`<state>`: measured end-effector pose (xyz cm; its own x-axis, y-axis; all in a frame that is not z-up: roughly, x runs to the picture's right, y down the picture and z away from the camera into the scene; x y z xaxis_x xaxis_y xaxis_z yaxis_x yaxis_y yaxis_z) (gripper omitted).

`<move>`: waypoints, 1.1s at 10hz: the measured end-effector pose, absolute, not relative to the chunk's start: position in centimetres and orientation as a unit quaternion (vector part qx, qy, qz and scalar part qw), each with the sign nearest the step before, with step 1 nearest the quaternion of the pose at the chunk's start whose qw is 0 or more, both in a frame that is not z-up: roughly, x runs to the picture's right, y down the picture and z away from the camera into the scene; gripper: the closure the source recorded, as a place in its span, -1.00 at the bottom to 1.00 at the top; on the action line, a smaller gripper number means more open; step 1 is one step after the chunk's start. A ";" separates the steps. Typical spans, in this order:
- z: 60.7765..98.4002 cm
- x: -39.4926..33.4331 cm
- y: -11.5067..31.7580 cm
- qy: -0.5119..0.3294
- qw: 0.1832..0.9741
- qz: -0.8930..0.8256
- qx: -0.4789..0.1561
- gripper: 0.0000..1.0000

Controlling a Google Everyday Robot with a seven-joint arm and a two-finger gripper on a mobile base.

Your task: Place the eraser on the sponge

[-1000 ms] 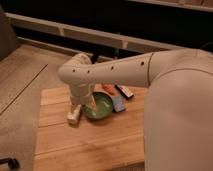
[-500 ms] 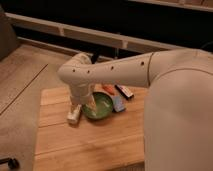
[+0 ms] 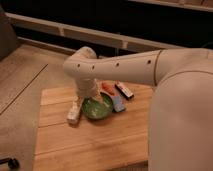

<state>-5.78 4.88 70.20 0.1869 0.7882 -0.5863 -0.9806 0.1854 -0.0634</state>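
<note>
One wooden table (image 3: 90,145), one green bowl (image 3: 98,116), one blue-grey sponge (image 3: 118,103), one black eraser (image 3: 124,90), one orange piece (image 3: 108,87), and one gripper (image 3: 88,104), well above the bowl's left side.

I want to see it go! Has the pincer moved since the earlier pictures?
Yes. The pincer has moved a little and is well above the wooden board, over the green bowl's left edge.

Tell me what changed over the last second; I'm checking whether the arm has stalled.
The gripper moved slightly sideways and up. The gripper hangs well above the left rim of the green bowl, holding nothing. The eraser and sponge lie where they were on the wooden table.
</note>
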 end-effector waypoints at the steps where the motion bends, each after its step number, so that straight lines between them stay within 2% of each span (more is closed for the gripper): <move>1: 69.6 -3.8 3.3 0.223 0.752 0.586 -0.204 -0.30; 2: 68.2 0.3 0.5 0.237 0.767 0.571 -0.173 -0.30; 3: 67.7 1.7 -0.4 0.242 0.771 0.566 -0.163 -0.30; 6: 67.6 1.4 -0.5 0.241 0.774 0.562 -0.165 -0.30; 9: 70.2 0.5 0.5 0.213 0.765 0.581 -0.179 -0.30; 11: 72.1 2.4 -0.2 0.187 0.777 0.575 -0.174 -0.30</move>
